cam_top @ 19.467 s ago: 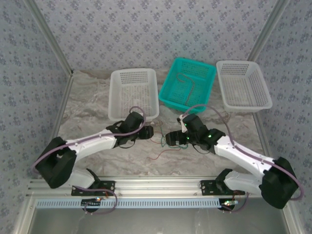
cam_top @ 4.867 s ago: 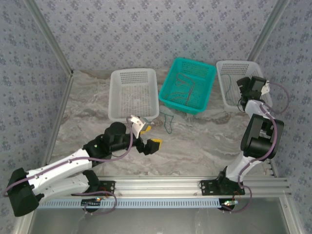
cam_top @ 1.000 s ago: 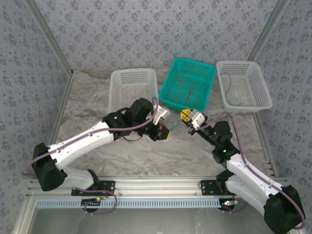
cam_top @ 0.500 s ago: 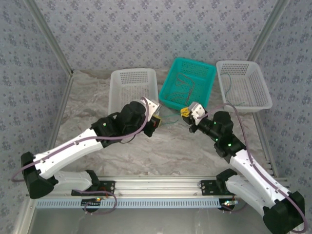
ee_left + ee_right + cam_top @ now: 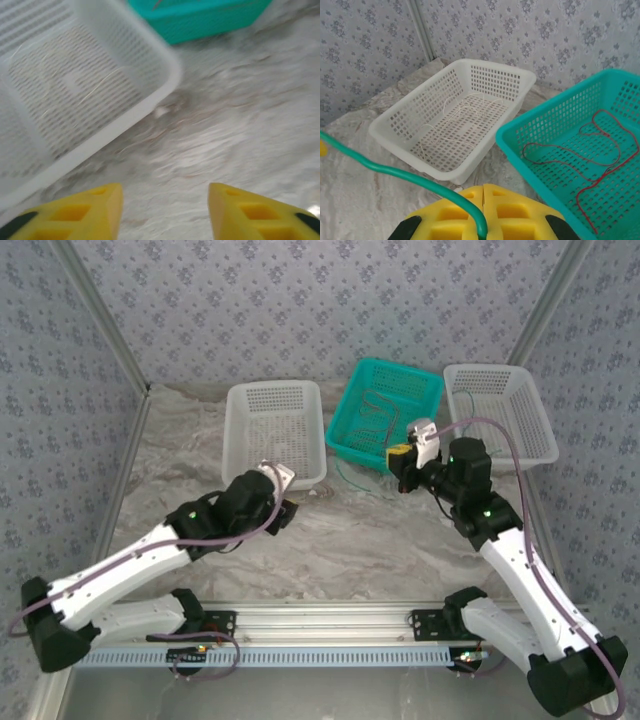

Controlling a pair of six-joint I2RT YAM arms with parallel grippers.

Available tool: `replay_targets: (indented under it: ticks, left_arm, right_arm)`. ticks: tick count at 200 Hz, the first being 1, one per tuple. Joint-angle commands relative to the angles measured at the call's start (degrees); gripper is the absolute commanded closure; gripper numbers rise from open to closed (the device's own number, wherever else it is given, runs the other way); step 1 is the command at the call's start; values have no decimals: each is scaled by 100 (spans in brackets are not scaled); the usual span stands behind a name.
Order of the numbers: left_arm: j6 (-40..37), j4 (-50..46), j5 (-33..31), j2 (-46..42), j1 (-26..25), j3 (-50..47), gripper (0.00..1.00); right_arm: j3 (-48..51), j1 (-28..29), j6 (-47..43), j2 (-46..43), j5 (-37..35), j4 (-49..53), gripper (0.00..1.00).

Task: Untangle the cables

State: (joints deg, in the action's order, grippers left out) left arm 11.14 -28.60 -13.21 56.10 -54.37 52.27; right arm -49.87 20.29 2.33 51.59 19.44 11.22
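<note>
My right gripper [image 5: 401,456] hovers by the teal basket's [image 5: 349,443] front right corner. In the right wrist view it [image 5: 483,220] is shut on a green cable [image 5: 395,172], which runs off to the left. That cable's loose end [image 5: 347,483] trails over the table in front of the teal basket. A red cable [image 5: 592,150] lies in the teal basket [image 5: 545,127]. A pale cable [image 5: 457,117] lies in the left white basket [image 5: 410,107]. My left gripper [image 5: 284,510] is near that basket's front right corner. Its jaws [image 5: 165,215] are open over bare marble.
A second white basket [image 5: 520,455] stands at the back right, behind my right arm. The left white basket's rim [image 5: 150,102] and the teal basket's wall [image 5: 200,25] lie ahead of the left gripper. Marble tabletop [image 5: 370,540] spreads between the arms.
The left gripper has risen and drawn a little to the left. The right gripper, now shut on the green cable, has moved up and right toward the teal basket.
</note>
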Motion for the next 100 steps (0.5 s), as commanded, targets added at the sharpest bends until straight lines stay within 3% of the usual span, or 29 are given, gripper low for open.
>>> replay_targets:
  ticks: [1,16,60,100]
  left_arm:
    - [457,2027,1463,-703,-4,-483,40]
    - [983,3002,1582,-840,0,-800,33]
    - [1386,4096,1964,143,-15,-604,16]
    - [1474,4403,2068,1319,-21,-16,13]
  right_arm:
    - [-284,44,571,121,-27,485,100]
    - [-320,94,747,157,-57,439,100]
    - [-439,276,1009,245,-167,312,100]
    - [-510,415,1165,282,-262,377,100]
